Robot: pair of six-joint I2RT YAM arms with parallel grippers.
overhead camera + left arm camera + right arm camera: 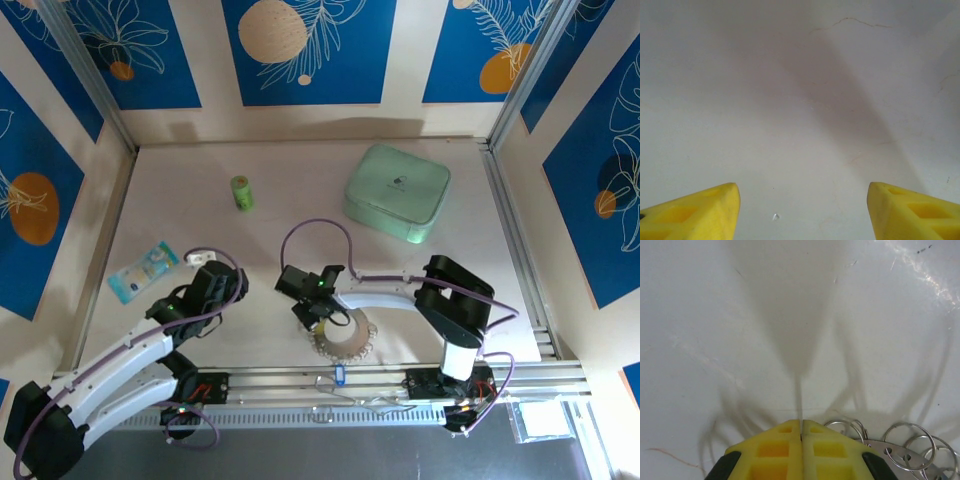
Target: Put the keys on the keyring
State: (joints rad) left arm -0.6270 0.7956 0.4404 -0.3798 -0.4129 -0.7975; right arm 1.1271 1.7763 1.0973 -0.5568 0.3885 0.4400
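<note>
Shiny silvery metal keyring (895,450), matt yellow plastic right claw (801,425), smooth faintly glossy white table (715,315)

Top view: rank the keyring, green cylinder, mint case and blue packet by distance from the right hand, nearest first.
1. keyring: beside the right hand, at the near edge.
2. green cylinder, back left, and mint case, back right: too close to call.
3. blue packet: far left.
</note>
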